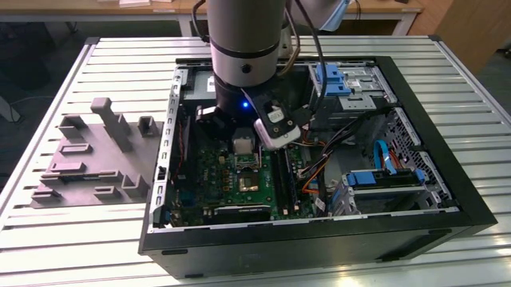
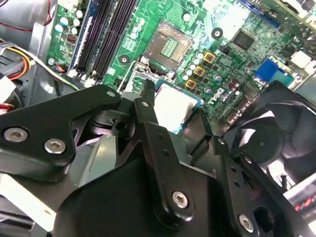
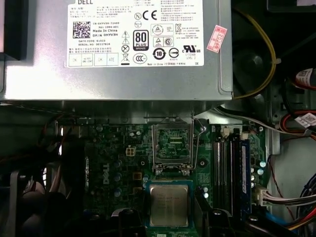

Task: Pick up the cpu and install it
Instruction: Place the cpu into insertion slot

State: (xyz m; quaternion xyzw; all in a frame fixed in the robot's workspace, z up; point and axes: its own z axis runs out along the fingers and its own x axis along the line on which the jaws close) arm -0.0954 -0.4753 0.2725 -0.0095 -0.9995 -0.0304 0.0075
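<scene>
Reaching down into an open computer case (image 1: 447, 197) on the slatted metal table (image 1: 80, 239). Clenched with the claw (image 2: 175, 111) on the cpu (image 2: 170, 101), pinched by two opposite edges between black fingers (image 2: 148, 98). Held flat, pale metal top up, above the green motherboard (image 2: 148, 19), just beside the open socket (image 2: 170, 45) and not in it. Past the socket in the first wrist view, a grey power supply (image 3: 49, 74) with a white label. Alongside the socket, dark memory slots (image 3: 224, 168). Near the claw, a black fan (image 2: 269, 138). On the table, at the exterior view's left of the case, a grey moulded fixture (image 1: 88, 161).
</scene>
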